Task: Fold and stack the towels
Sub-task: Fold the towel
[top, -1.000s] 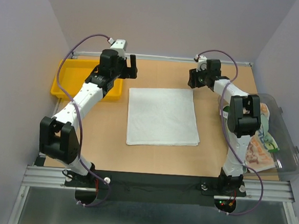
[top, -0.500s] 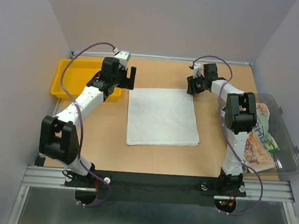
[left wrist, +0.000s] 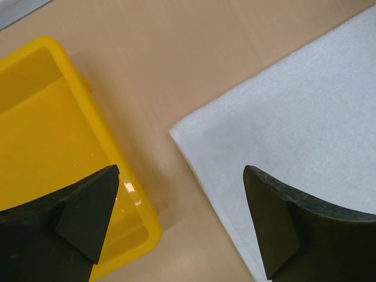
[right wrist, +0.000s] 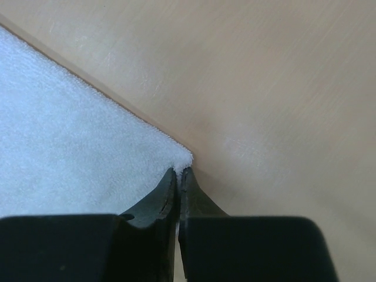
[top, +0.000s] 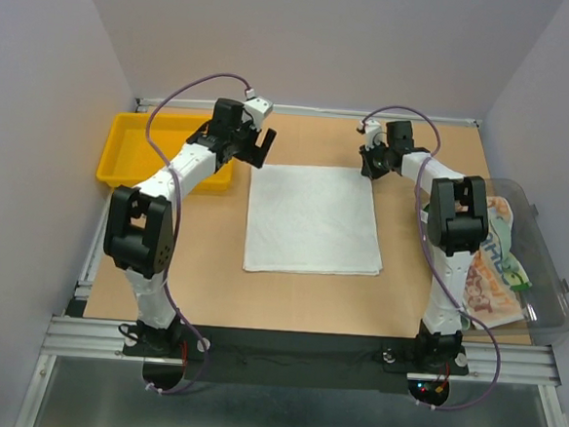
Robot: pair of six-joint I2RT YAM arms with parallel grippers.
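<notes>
Here the white towel [top: 311, 220] lies flat in the middle of the table [top: 202, 276], its far edge running between the two arms; the right gripper [right wrist: 178, 172] is closed tight, apparently pinching the far right corner's tip; the left gripper [left wrist: 181, 171] hovers over the far left corner, jaws spread wide, holding nothing, just beside the yellow tray [left wrist: 35, 117].

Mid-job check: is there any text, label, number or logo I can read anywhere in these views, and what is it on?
Printed cloth in the clear plastic bin: coloured letter print, too small and blurred to read.
Plain white terry towel: no text.
Yellow plastic tray: no text.
Both wrist views: nothing readable.
</notes>
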